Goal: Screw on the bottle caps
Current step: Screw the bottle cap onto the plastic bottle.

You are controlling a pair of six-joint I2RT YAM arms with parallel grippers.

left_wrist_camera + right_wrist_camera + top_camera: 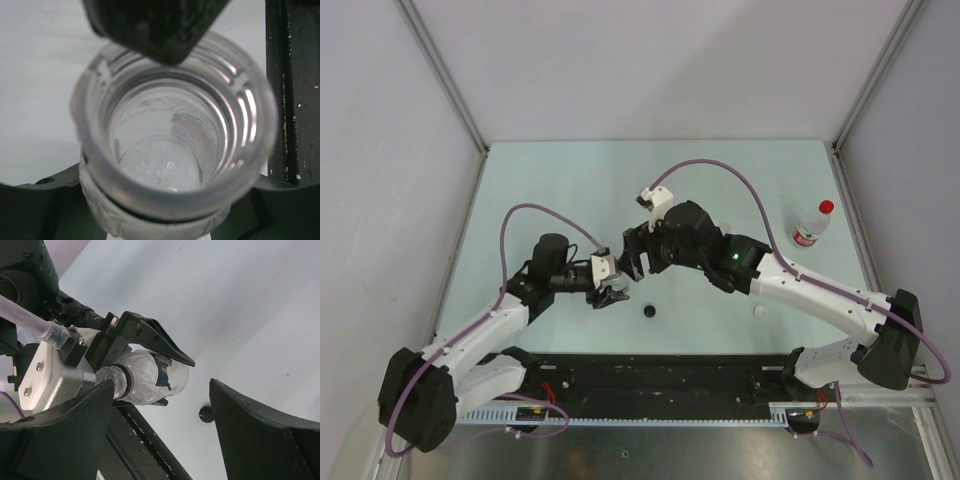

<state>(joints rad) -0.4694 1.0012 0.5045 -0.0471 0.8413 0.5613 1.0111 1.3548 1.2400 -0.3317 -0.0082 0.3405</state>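
Bottle (145, 377) (uncapped), in left pincer (610, 295)

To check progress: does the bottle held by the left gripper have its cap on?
No, the bottle in the left gripper shows a bare threaded mouth with nothing on it.

Reaches the left arm (490, 330) up and inward from its base at lower left, forearm low, wrist level. Clamps the left gripper (612, 293) half-closed on a bottle (145, 377), one finger on each side of its body, open mouth toward the wrist. Bends the right arm (820, 295) in from lower right, elbow raised, wrist aimed at the left gripper. Holds the right gripper (638, 258) spread wide just beside it, one fingertip at the bottle's mouth; cannot tell whether touching.
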